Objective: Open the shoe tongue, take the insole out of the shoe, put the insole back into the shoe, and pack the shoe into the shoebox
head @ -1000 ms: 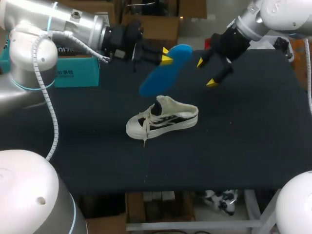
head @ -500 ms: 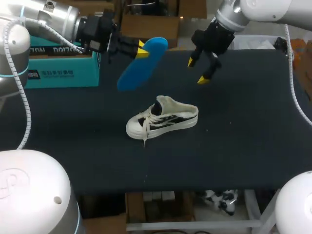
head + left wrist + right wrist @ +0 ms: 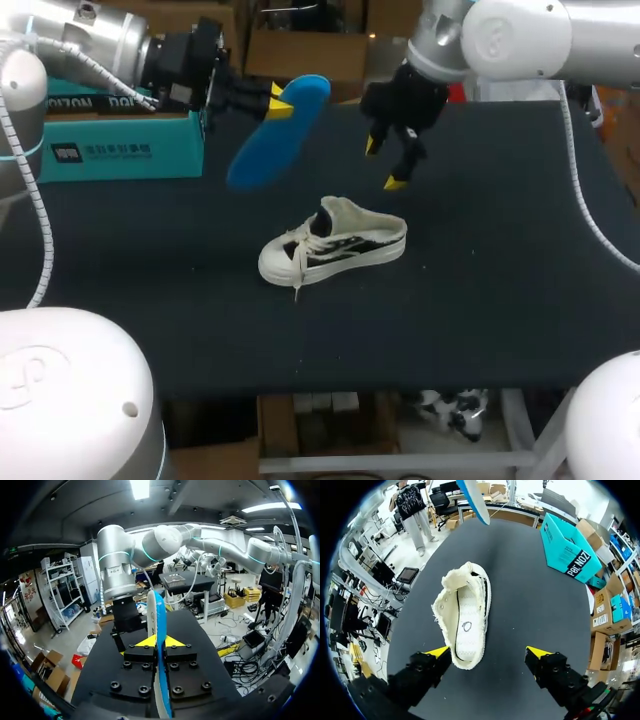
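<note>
With the blue insole [image 3: 262,150] pinched in my left jaws above the bench [image 3: 500,250] and my right jaws open, empty over the sneaker [image 3: 335,245], I should feed it toe-first.

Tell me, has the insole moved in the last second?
Yes. The insole, shut in the left claw, has gone left toward the teal box, while the shoe has stayed put.
</note>
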Robot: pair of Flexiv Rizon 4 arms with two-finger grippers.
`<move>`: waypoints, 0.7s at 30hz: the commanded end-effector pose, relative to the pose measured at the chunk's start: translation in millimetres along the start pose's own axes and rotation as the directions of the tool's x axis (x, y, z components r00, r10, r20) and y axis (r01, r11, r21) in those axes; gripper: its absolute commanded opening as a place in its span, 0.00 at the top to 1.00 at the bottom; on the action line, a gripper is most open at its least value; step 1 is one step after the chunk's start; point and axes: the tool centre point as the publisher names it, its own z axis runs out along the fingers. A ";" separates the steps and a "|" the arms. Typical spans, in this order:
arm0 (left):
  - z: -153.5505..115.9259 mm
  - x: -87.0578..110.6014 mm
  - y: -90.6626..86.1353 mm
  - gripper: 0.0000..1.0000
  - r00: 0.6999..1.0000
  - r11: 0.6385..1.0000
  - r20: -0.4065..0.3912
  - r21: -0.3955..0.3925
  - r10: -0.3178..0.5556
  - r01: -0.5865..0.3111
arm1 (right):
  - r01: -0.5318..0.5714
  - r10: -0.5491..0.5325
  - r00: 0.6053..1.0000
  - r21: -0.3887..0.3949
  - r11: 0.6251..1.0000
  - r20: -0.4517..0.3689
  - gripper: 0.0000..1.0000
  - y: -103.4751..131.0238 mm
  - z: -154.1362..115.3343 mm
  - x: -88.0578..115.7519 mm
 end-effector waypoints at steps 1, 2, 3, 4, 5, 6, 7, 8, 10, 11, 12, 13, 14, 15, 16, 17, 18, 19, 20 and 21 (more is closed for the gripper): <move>-27.1 8.0 27.0 1.00 0.999 0.998 0.027 0.056 -0.017 0.015 | 0.004 -0.004 1.000 0.041 0.999 0.003 0.00 12.7 14.3 -5.3; -32.3 8.1 31.7 1.00 0.999 0.998 0.050 0.056 -0.021 0.018 | 0.006 -0.006 1.000 0.051 0.999 0.005 0.00 14.9 15.8 -5.9; -36.7 7.8 35.9 1.00 0.998 0.998 0.059 0.062 -0.032 0.029 | 0.006 -0.007 1.000 0.061 0.998 0.006 0.00 16.4 16.6 -6.2; -40.7 7.7 39.4 1.00 0.998 0.997 0.056 0.069 -0.041 0.038 | 0.001 -0.002 1.000 0.079 0.997 0.006 0.00 18.0 17.7 -6.4; -43.6 8.8 42.9 1.00 0.996 0.997 0.070 0.067 -0.050 0.046 | -0.002 0.001 1.000 0.093 0.996 0.008 0.00 20.0 18.8 -6.5; -46.4 9.5 45.9 1.00 0.995 0.996 0.077 0.068 -0.060 0.054 | -0.005 0.004 1.000 0.109 0.994 0.010 0.00 21.7 19.7 -6.4; -48.4 10.9 48.3 1.00 0.995 0.996 0.078 0.070 -0.063 0.058 | -0.009 0.008 1.000 0.126 0.992 0.012 0.00 23.4 20.9 -6.0; -50.4 12.0 50.7 1.00 0.994 0.995 0.086 0.067 -0.074 0.068 | -0.011 0.010 1.000 0.132 0.991 0.011 0.00 24.6 22.4 -5.7; -54.7 13.4 54.5 1.00 0.992 0.995 0.091 0.070 -0.082 0.076 | -0.019 0.017 1.000 0.152 0.988 0.017 0.00 27.2 25.6 -4.5; -56.8 14.6 56.0 1.00 0.991 0.994 0.096 0.072 -0.089 0.083 | -0.022 0.019 1.000 0.161 0.987 0.019 0.00 29.0 27.6 -3.5; -59.0 15.5 57.2 1.00 0.991 0.994 0.099 0.072 -0.092 0.085 | -0.026 0.023 1.000 0.174 0.984 0.021 0.00 30.5 29.7 -2.5; -61.7 16.3 57.8 1.00 0.990 0.993 0.101 0.076 -0.094 0.086 | -0.028 0.025 0.999 0.181 0.983 0.020 0.00 32.1 32.1 -1.3; -64.1 17.0 58.2 1.00 0.989 0.993 0.109 0.077 -0.099 0.091 | -0.027 0.024 1.000 0.183 0.983 0.019 0.00 33.5 34.6 -0.1; -66.1 17.8 58.9 1.00 0.989 0.993 0.112 0.076 -0.100 0.092 | -0.031 0.028 0.999 0.193 0.981 0.019 0.00 34.4 37.2 1.1; -68.1 18.6 59.6 1.00 0.988 0.993 0.113 0.077 -0.101 0.093 | -0.033 0.030 0.999 0.196 0.980 0.017 0.00 34.9 40.1 1.9; -69.9 19.4 60.2 1.00 0.987 0.992 0.121 0.078 -0.107 0.098 | -0.036 0.034 0.999 0.201 0.979 0.017 0.00 35.4 43.5 2.8; -72.0 20.0 61.0 1.00 0.986 0.992 0.125 0.078 -0.109 0.099 | -0.038 0.035 0.999 0.205 0.978 0.017 0.00 35.9 46.8 3.8; -74.0 20.6 62.0 1.00 0.986 0.992 0.126 0.078 -0.110 0.101 | -0.043 0.040 0.999 0.214 0.976 0.017 0.00 36.4 49.7 4.5; -76.2 21.3 63.1 1.00 0.985 0.991 0.131 0.079 -0.115 0.105 | -0.045 0.042 0.999 0.217 0.975 0.019 0.00 36.6 52.1 5.1; -78.1 21.7 64.2 1.00 0.984 0.991 0.135 0.078 -0.117 0.107 | -0.045 0.042 0.999 0.217 0.975 0.020 0.00 36.9 53.7 5.7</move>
